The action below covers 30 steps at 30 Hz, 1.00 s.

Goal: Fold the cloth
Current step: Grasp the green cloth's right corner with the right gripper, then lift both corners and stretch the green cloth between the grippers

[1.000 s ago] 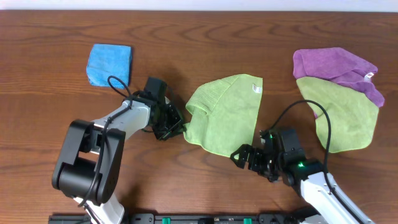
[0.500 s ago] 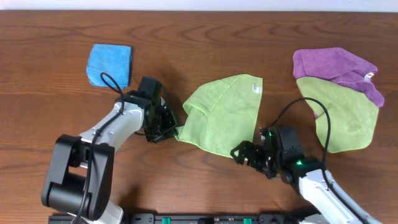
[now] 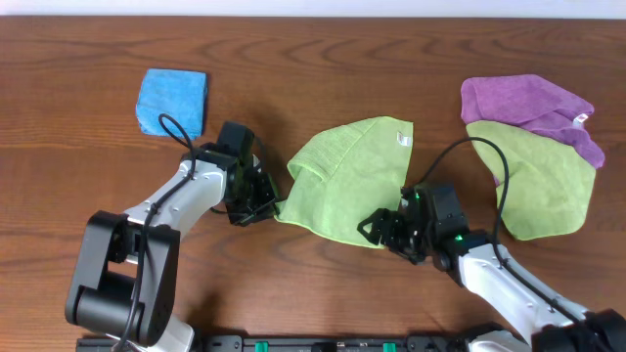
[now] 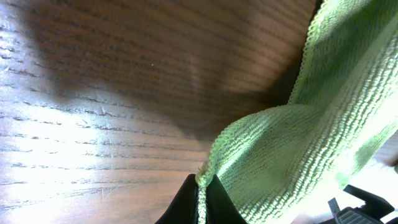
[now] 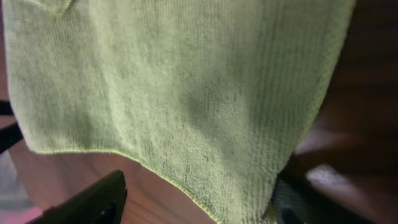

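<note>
Two grippers work the cloth (image 3: 352, 181), which lies on the table (image 3: 59, 147) between them: left gripper (image 3: 269, 205) pinched tight on its left corner, right gripper (image 3: 377, 232) spread astride the near edge, unclamped; risk: a shallow bite there lets the edge slip on lifting, skewing the fold.
</note>
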{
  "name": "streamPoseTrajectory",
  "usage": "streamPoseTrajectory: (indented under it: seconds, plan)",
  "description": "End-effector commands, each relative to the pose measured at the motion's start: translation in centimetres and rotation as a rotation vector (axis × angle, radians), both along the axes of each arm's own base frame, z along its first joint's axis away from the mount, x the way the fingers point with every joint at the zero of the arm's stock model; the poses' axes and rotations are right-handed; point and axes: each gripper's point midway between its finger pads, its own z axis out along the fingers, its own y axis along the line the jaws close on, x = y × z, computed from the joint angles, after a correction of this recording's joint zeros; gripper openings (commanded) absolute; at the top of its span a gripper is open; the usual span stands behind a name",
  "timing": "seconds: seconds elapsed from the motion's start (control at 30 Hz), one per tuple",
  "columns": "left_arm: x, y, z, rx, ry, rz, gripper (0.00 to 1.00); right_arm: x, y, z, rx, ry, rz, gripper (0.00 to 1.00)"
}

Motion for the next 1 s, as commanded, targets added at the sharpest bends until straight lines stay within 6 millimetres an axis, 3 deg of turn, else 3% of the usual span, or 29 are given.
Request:
streamPoseTrajectory:
  seconds: [0.0,0.03,0.07,0.2,0.33,0.43,0.5,0.6,0.7,0.83,0.97]
  plan:
    - [0.4,0.2,0.3,0.010,-0.024,-0.017,0.06,-3.0,-1.8,-3.9,-0.127,0.102,-0.010,0.48]
    - [0.4,0.2,0.3,0.010,-0.027,-0.023,0.06,-2.9,-1.7,-3.8,-0.125,0.093,-0.006,0.28]
    - [0.4,0.2,0.3,0.010,-0.029,-0.026,0.06,-2.6,-1.6,-3.7,-0.121,0.083,-0.007,0.01]
    - [0.3,0.4,0.6,0.015,-0.033,-0.043,0.06,-1.6,-1.1,-2.6,-0.102,0.032,0.005,0.01]
    - [1.3,0.3,2.7,0.003,-0.097,-0.038,0.06,2.0,0.6,2.2,-0.028,-0.127,0.017,0.01]
    - [3.9,0.7,6.1,0.004,-0.201,0.029,0.06,6.5,0.9,7.9,-0.033,-0.324,-0.018,0.01]
    - [6.7,1.5,9.2,0.015,-0.297,0.095,0.06,9.8,0.7,12.0,-0.057,-0.452,-0.041,0.01]
    - [10.1,2.3,12.8,0.028,-0.412,0.135,0.06,13.5,0.4,15.8,-0.076,-0.553,-0.059,0.01]
    - [13.3,2.8,16.1,0.047,-0.534,0.167,0.06,16.9,0.3,18.2,-0.098,-0.605,-0.055,0.01]
    - [15.8,3.2,18.8,0.070,-0.633,0.196,0.06,20.1,0.3,20.4,-0.126,-0.644,-0.039,0.01]
    - [17.1,3.5,20.9,0.067,-0.690,0.205,0.06,21.4,0.3,22.8,-0.155,-0.677,-0.006,0.01]
